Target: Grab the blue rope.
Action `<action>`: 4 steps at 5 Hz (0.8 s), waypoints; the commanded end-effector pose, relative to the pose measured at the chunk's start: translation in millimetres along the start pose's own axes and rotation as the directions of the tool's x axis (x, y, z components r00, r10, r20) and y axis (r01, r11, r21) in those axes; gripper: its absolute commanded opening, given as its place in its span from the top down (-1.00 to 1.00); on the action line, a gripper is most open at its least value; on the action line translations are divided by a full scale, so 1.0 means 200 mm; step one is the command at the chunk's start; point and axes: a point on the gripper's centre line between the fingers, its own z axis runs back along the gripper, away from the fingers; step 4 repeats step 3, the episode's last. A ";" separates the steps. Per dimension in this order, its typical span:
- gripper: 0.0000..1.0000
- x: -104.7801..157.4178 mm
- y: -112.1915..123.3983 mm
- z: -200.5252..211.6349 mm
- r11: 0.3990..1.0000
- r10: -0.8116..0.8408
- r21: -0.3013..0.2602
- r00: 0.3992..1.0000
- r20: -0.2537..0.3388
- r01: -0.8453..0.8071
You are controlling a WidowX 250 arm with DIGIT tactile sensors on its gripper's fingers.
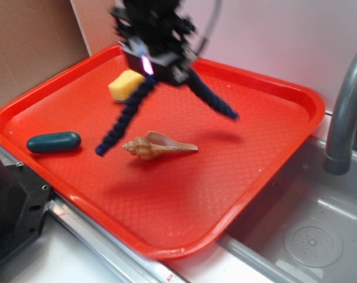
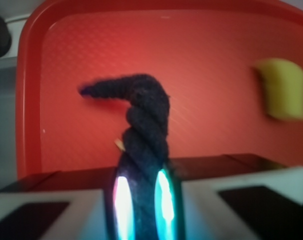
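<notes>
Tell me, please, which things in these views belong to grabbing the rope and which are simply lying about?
Part of the job:
- blue rope, lifted, both ends hanging over the tray
- gripper, shut on the rope's middle

Just lying about:
- seashell
- dark teal capsule
- yellow sponge
- red tray beneath them
- sink and faucet

— What sort of place was it?
— A kitchen-style sink station, likely a staged test bench. A grey faucet [image 1: 345, 112] rose over a grey sink basin [image 1: 311, 236] with a round drain [image 1: 313, 243].
— Other indicators?
— A red tray [image 1: 184, 194] sat beside the basin; brown cardboard [image 1: 31, 41] formed the backdrop.
</notes>
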 end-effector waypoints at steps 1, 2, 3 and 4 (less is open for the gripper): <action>1.00 -0.09 0.43 0.41 0.882 0.470 0.012 0.881 0.053 -0.471; 1.00 -0.06 0.59 0.48 0.813 0.577 0.017 0.810 0.103 -0.582; 1.00 -0.04 0.65 0.53 0.792 0.609 -0.019 0.786 0.103 -0.611; 1.00 -0.04 0.65 0.53 0.792 0.609 -0.019 0.786 0.103 -0.611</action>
